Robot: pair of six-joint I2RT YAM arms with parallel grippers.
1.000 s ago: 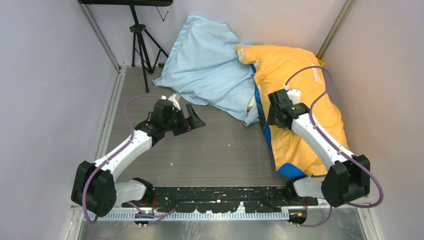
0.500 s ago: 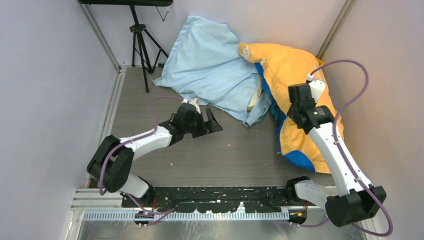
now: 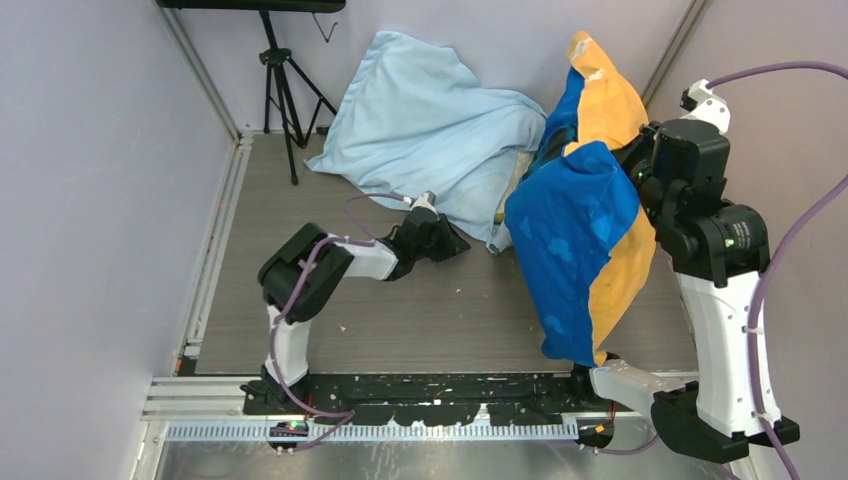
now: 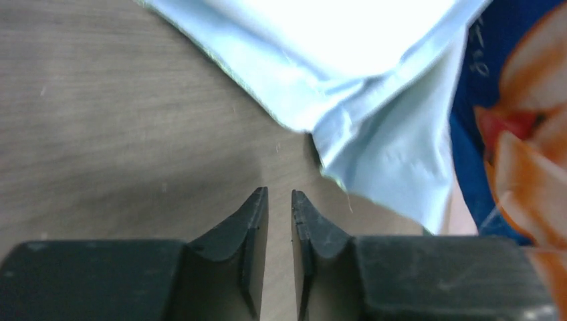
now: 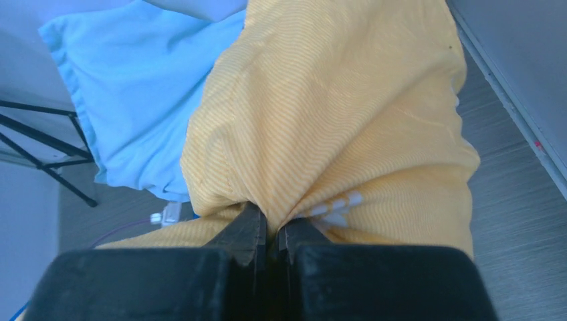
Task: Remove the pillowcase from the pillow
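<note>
The pillowcase (image 3: 578,235) hangs lifted off the floor at the right, its orange-yellow outside (image 5: 334,100) up top and its blue inner side facing the camera. My right gripper (image 5: 272,231) is shut on a pinched fold of the orange fabric beside the small white printed mark (image 5: 337,208). The pillow is hidden; I cannot make it out in any view. My left gripper (image 3: 452,243) lies low on the floor just short of the pale blue cloth's corner (image 4: 374,154). Its jaws (image 4: 279,197) stand a narrow gap apart, with nothing between them.
The pale light-blue cloth (image 3: 430,130) lies spread at the back of the grey floor (image 3: 400,300). A black tripod (image 3: 282,90) stands at the back left. Walls close in on both sides, and the right arm stands tall near the right wall (image 3: 790,120).
The right gripper closed on the pillowcase and hauled it up and right, baring its blue inside. The left arm reached right and down toward the pale blue cloth, and its jaws narrowed from wide open.
</note>
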